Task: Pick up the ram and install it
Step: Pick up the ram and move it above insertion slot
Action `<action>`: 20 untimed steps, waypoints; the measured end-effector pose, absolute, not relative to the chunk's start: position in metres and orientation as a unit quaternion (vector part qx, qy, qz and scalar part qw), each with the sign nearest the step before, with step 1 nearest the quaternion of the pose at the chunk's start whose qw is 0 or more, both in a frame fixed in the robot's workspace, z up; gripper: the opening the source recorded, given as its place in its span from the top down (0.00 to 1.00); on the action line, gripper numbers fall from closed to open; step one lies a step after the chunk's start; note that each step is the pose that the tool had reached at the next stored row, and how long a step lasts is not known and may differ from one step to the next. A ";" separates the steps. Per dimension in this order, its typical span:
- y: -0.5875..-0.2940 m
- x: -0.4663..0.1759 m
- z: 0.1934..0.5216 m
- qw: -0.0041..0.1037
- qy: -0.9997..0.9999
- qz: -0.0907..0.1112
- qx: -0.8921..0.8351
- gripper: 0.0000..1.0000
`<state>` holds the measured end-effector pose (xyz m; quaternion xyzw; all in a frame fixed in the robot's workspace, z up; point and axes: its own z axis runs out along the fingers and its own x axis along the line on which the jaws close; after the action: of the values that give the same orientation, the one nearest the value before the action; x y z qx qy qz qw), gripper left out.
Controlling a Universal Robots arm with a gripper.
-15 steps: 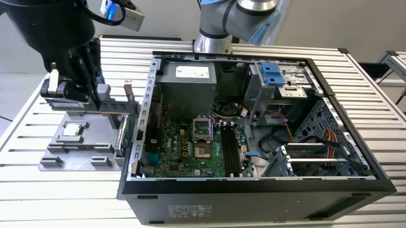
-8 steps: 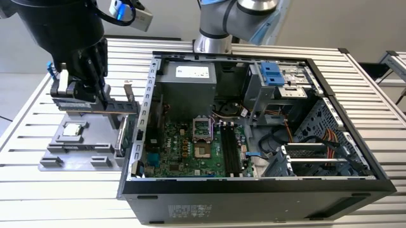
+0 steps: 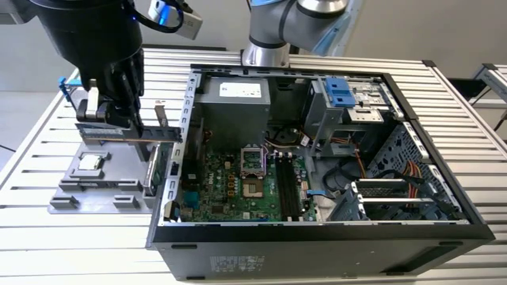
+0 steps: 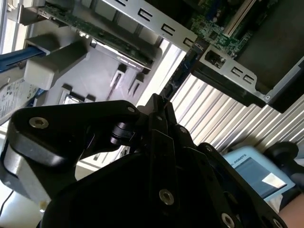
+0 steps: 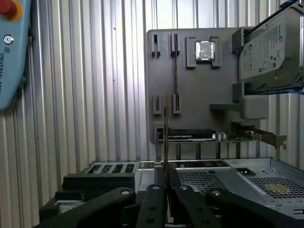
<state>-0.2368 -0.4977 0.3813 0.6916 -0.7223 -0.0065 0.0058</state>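
Aluminium slats form the worktop [image 3: 47, 237], and on it lies the open computer case [image 3: 317, 237] with its mainboard [image 3: 237, 190] showing. Beside the case, to the exterior view's left, sits a grey parts tray [image 3: 95, 190]. Above that tray hangs the black gripper [image 3: 111, 122], its jaws closed on the ram [image 3: 139, 134], which looks level and lifted clear of the tray. The first wrist view shows the stick edge-on between them. Risk, as I judge it: the hold is on a thin board, so it could tilt or slip. A long end might then clip the case wall [image 3: 189, 119] or meet the memory slots [image 3: 287, 190] skewed.
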 end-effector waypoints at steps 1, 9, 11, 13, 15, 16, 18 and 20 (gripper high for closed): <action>-0.498 -0.235 0.381 0.006 -0.722 -0.007 0.692 1.00; -0.498 -0.224 0.381 0.006 -0.722 -0.007 0.692 1.00; -0.498 -0.221 0.381 0.006 -0.722 -0.007 0.692 1.00; -0.498 -0.218 0.381 0.006 -0.722 -0.007 0.692 1.00; -0.498 -0.215 0.381 0.006 -0.722 -0.007 0.692 1.00; -0.498 -0.214 0.381 0.006 -0.722 -0.007 0.692 1.00; -0.498 -0.211 0.381 0.006 -0.722 -0.007 0.692 1.00; -0.498 -0.208 0.381 0.006 -0.722 -0.007 0.692 1.00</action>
<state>-0.2081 -0.4976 0.3813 0.6916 -0.7223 -0.0066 0.0058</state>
